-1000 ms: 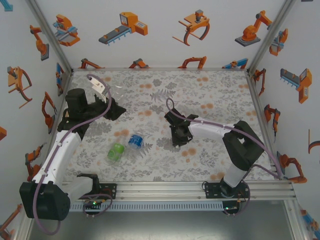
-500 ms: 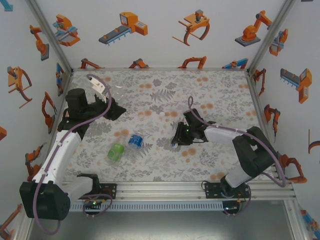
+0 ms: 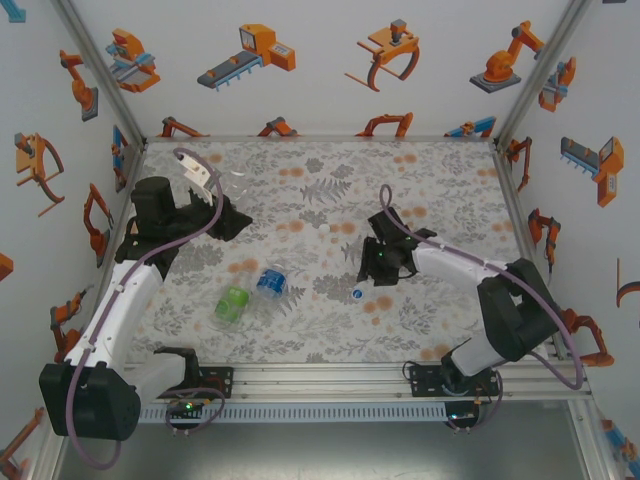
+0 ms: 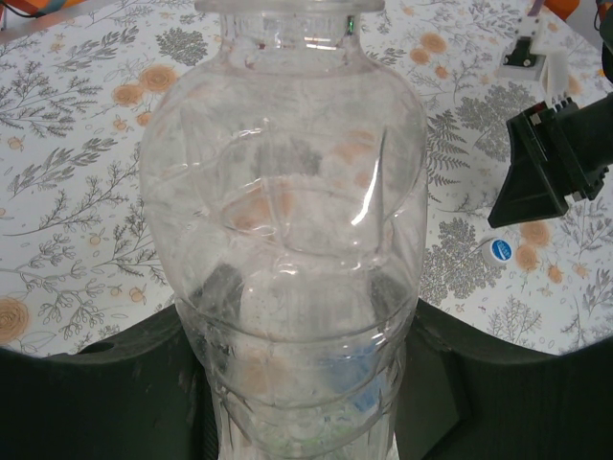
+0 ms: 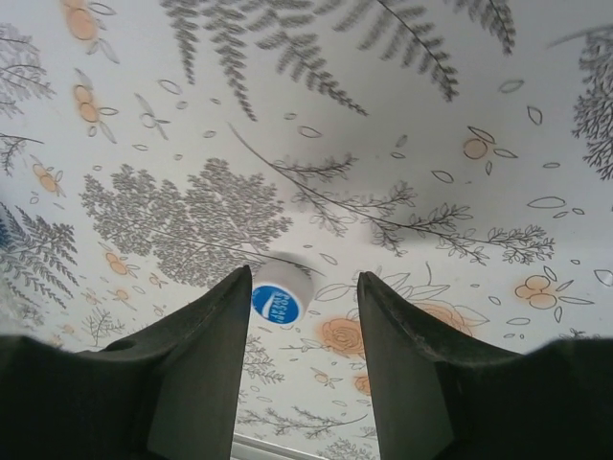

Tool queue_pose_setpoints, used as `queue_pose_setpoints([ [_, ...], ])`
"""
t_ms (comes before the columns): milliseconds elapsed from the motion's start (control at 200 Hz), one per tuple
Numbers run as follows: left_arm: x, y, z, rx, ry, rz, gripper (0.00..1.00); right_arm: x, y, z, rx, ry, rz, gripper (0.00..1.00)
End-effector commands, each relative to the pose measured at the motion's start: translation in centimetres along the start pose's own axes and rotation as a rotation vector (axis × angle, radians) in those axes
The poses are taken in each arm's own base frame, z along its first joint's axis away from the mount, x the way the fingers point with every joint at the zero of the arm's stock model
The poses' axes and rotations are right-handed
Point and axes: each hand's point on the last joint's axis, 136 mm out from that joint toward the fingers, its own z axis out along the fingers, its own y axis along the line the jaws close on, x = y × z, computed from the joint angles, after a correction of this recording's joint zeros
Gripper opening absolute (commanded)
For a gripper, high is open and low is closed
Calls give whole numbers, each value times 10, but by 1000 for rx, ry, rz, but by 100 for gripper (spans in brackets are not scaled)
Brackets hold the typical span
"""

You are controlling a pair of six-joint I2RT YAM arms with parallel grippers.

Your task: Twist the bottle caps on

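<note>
Bottle (image 4: pixel 287 240) mouth past left wrist view's edge

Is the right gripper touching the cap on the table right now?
Apart. In the top view, a strip of bare table separates the right gripper from the cap.

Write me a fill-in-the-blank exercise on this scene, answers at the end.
1. The clear bottle is held by the ____ gripper.
2. The right gripper has its jaws ____, with the cap lying loose on the table.
3. Beside the blue-labelled bottle is a second bottle, its label ____.
Answers: left; open; green.
</note>
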Motion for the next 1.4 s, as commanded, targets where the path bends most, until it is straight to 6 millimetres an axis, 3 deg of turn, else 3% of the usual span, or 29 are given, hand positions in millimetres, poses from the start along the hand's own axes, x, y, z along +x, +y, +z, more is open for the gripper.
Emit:
queue_pose_setpoints([
  [0, -9, -2, -2, 14, -26, 17, 9, 2, -2, -8, 141, -2, -114, 47],
  [100, -10, -2, -2, 15, -26, 18, 9, 9, 10, -8, 150, 9, -163, 46],
  [476, -9, -2, -2, 14, -25, 16, 9, 31, 21, 9, 181, 67, -199, 44],
  [1397, -9, -2, -1, 15, -24, 15, 9, 35, 28, 21, 167, 80, -201, 36],
])
